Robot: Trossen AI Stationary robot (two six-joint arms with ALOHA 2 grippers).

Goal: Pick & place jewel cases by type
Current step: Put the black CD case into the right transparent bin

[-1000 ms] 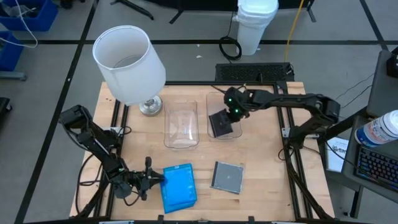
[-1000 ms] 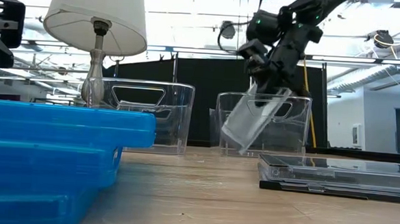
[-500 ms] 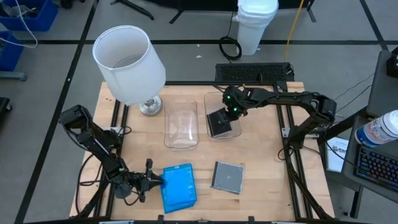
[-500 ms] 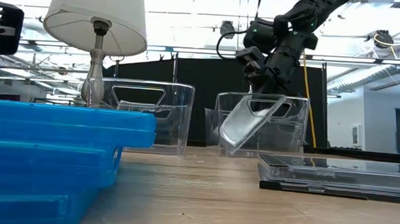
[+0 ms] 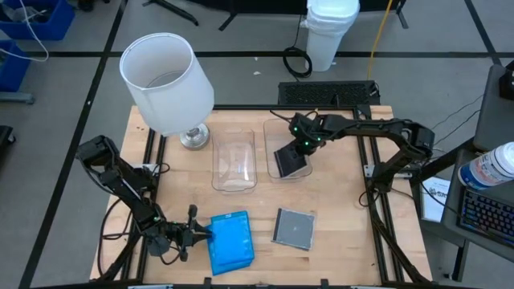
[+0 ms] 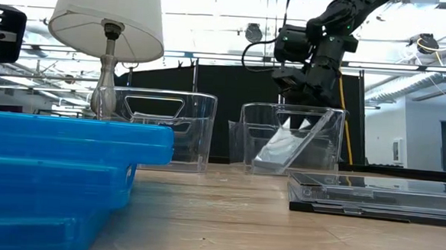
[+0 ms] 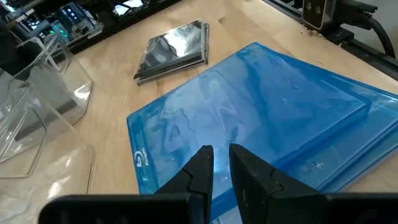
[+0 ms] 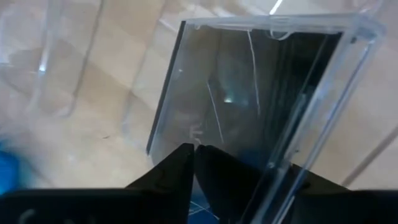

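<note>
Leaning smoky translucent jewel case (image 6: 292,144)

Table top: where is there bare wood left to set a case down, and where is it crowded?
Bare wood lies right of the grey case, and between the lamp and the left tool. The left tub looks empty. Crowded: the right tub holds a tilted case under the right tool; blue cases fill the front.

The wooden table (image 5: 337,205) stands on a grey floor (image 5: 241,32) marked with dark lines. A table lamp (image 5: 167,84) with a white shade sits at its far left corner. A white bin (image 5: 331,32) stands beyond the table. A black backdrop (image 6: 216,113) hangs behind; ceiling beams (image 6: 211,59) run overhead.
</note>
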